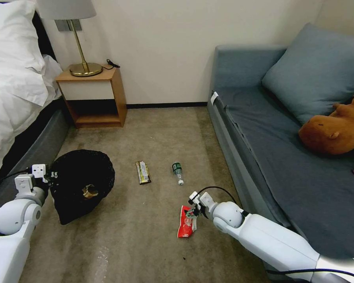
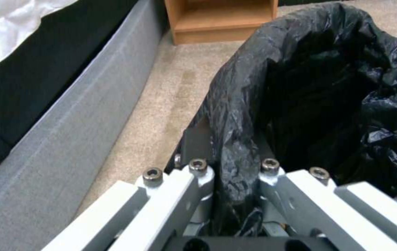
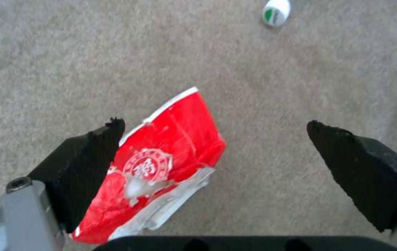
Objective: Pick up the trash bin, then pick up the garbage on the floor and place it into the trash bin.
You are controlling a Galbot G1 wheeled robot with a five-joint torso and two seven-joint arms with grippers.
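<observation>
The trash bin (image 1: 80, 184), lined with a crinkled black bag, hangs tilted at the left, and my left gripper (image 1: 51, 175) is shut on its rim (image 2: 235, 153). A crumpled brown paper bag (image 1: 90, 191) lies inside it. On the carpet lie a red snack wrapper (image 1: 186, 222), an olive-gold bar wrapper (image 1: 143, 172) and a small clear bottle with a green label (image 1: 177, 172). My right gripper (image 1: 193, 214) is low over the red wrapper (image 3: 161, 164), open, its black fingertips (image 3: 94, 157) wide apart with the wrapper next to one of them. The bottle's cap end (image 3: 276, 12) lies farther off.
A grey sofa (image 1: 287, 157) with a cushion and a brown plush toy runs along the right. The bed's grey base (image 2: 54, 139) is close on the left of the bin. A wooden nightstand (image 1: 92, 96) with a lamp stands at the back wall. Open carpet lies between.
</observation>
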